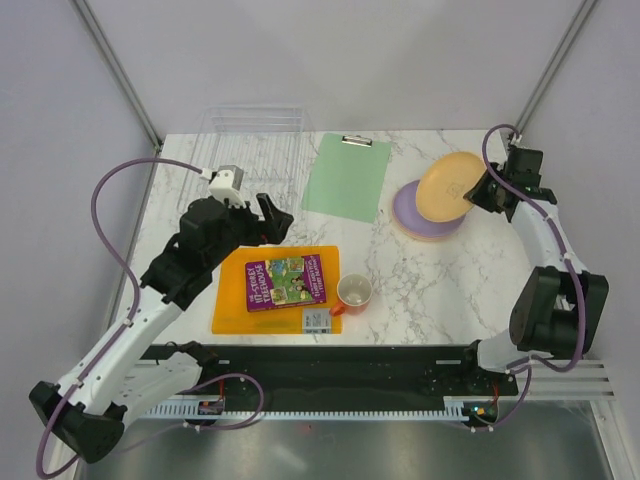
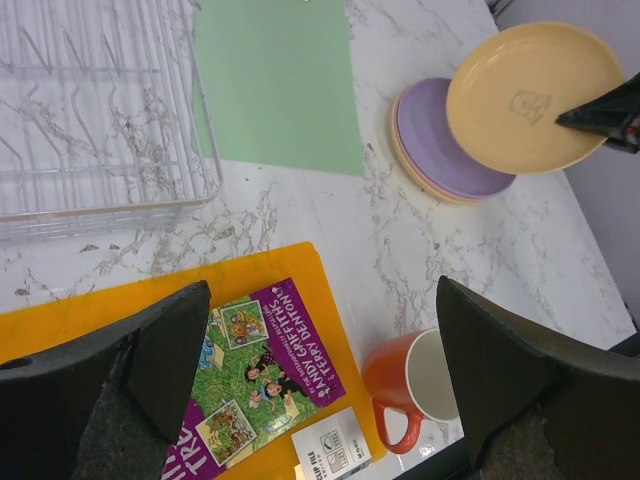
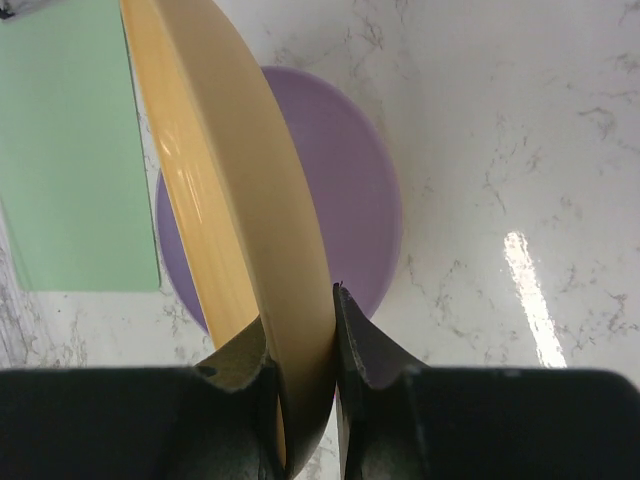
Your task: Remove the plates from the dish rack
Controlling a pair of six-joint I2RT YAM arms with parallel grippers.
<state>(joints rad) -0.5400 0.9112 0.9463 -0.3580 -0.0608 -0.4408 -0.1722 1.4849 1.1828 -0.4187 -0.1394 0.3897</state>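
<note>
My right gripper (image 1: pixel 484 190) is shut on the rim of a yellow-orange plate (image 1: pixel 449 186) and holds it tilted above a stack. The lilac plate (image 1: pixel 413 215) tops that stack, with pink and yellow rims under it in the left wrist view (image 2: pixel 420 165). In the right wrist view the held plate (image 3: pixel 250 220) stands edge-on between my fingers, over the lilac plate (image 3: pixel 350 200). The clear dish rack (image 1: pixel 250 150) at the back left holds no plates; it also shows in the left wrist view (image 2: pixel 100 110). My left gripper (image 1: pixel 272 217) is open and empty over the orange cutting board (image 1: pixel 232 290).
A green clipboard (image 1: pixel 347 178) lies between rack and stack. The cutting board carries a purple book (image 1: pixel 285 281) and a small white box (image 1: pixel 317 320). A small orange cup (image 1: pixel 354 293) stands beside the board's right edge.
</note>
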